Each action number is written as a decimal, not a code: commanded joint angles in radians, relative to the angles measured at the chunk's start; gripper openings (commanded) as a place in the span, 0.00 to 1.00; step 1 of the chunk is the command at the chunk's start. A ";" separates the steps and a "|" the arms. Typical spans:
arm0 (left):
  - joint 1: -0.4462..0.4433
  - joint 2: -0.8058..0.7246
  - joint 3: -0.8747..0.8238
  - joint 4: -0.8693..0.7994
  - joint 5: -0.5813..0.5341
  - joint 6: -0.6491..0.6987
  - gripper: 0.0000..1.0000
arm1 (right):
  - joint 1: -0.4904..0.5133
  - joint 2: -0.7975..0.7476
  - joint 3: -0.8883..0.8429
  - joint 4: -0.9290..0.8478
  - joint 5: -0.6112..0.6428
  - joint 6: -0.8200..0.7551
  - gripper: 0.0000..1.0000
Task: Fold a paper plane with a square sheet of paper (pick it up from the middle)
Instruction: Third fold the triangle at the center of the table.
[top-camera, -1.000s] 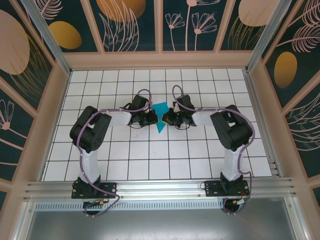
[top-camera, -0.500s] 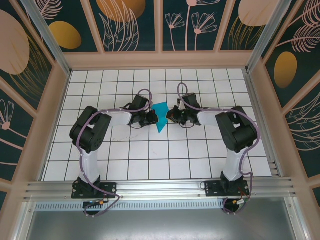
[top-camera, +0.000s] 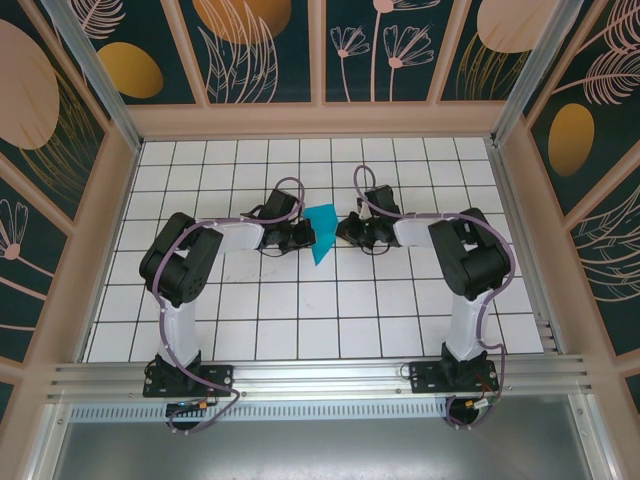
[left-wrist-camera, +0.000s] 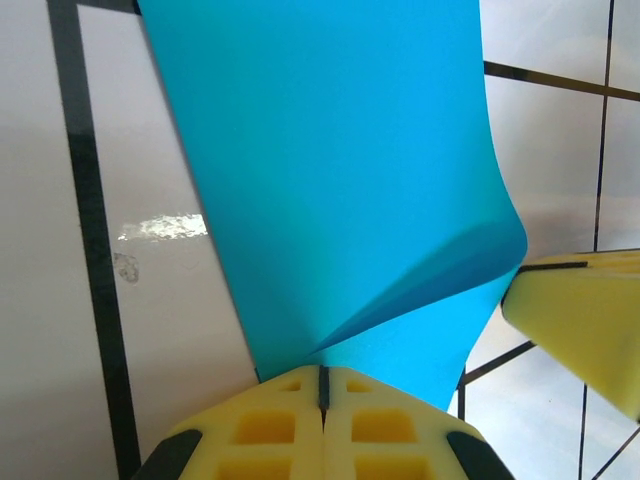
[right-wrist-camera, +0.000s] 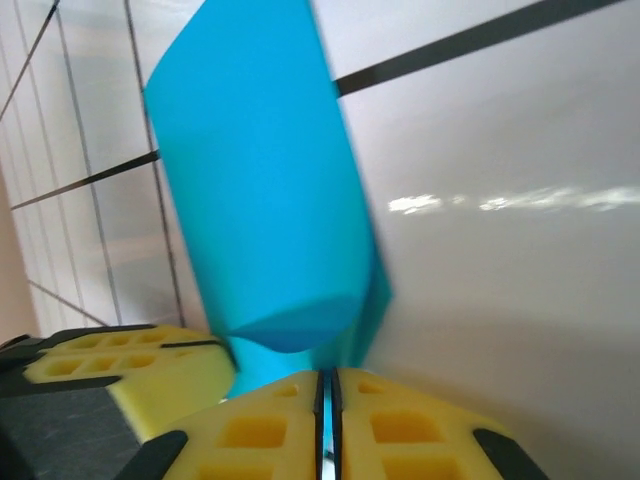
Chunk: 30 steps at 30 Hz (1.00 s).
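The white tabletop (top-camera: 300, 310) looks slick and shiny. The paper (top-camera: 322, 232) is folded and sits over the middle of it, between the two arms. The left pincer (left-wrist-camera: 323, 390) is shut tight on one edge of the paper. The right pincer (right-wrist-camera: 327, 392) is almost shut, with blue in the thin crack, but it is opening and does not grip the paper. The paper bulges near both. If one pincer pulls or twists, the paper could rip or get a wrong crease. If the left one lets go too, it could spring open and slide away.
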 joint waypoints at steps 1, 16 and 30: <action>0.010 0.008 -0.001 -0.084 -0.083 0.020 0.00 | -0.010 -0.033 0.020 -0.051 0.049 -0.045 0.17; 0.009 0.008 -0.001 -0.082 -0.073 0.021 0.00 | 0.001 0.035 0.086 -0.056 -0.027 -0.090 0.24; 0.010 0.006 -0.003 -0.080 -0.076 0.022 0.00 | 0.018 0.034 0.059 -0.058 -0.098 -0.142 0.27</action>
